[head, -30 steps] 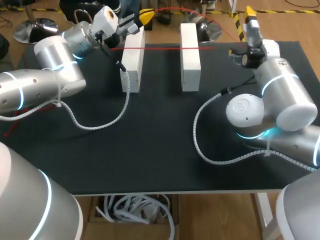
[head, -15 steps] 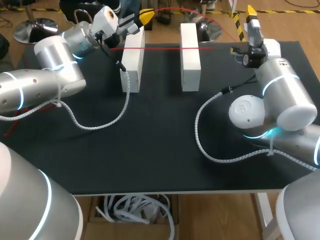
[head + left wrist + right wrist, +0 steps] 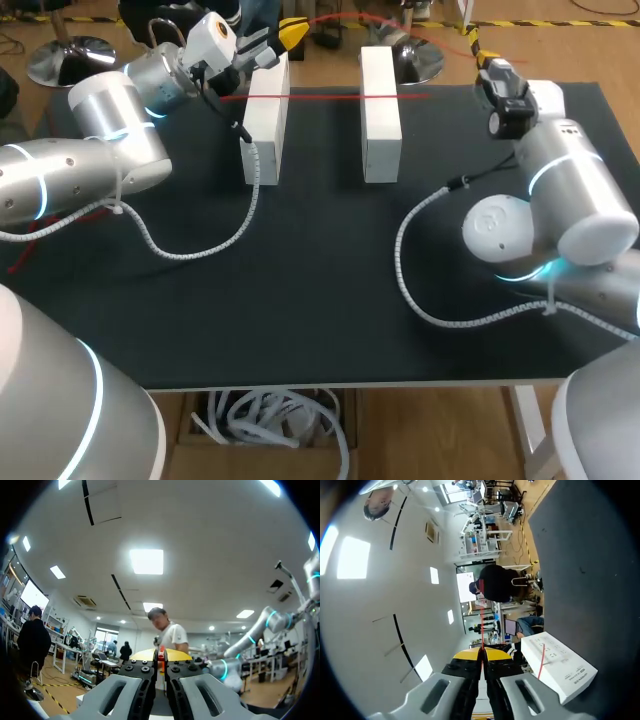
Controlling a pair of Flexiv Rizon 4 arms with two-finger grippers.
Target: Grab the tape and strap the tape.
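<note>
Your left fingers [image 3: 291, 32] are clamped on the red tape [image 3: 330, 97] just behind the left white block [image 3: 264, 125]; your right fingers [image 3: 468, 655] pinch it too, well right of that block

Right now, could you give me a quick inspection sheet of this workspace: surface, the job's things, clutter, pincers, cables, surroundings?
Surface: black table, flat.
Job's things: red tape runs across the left block and the right block, both white, standing apart.
Clutter: nothing seen.
Pincers: left pincer shut on the tape; right pincer shut on the tape.
Cables: left cable and right cable, white coils, lie looped on the table.
Surroundings: nothing seen reaching over the table.
</note>
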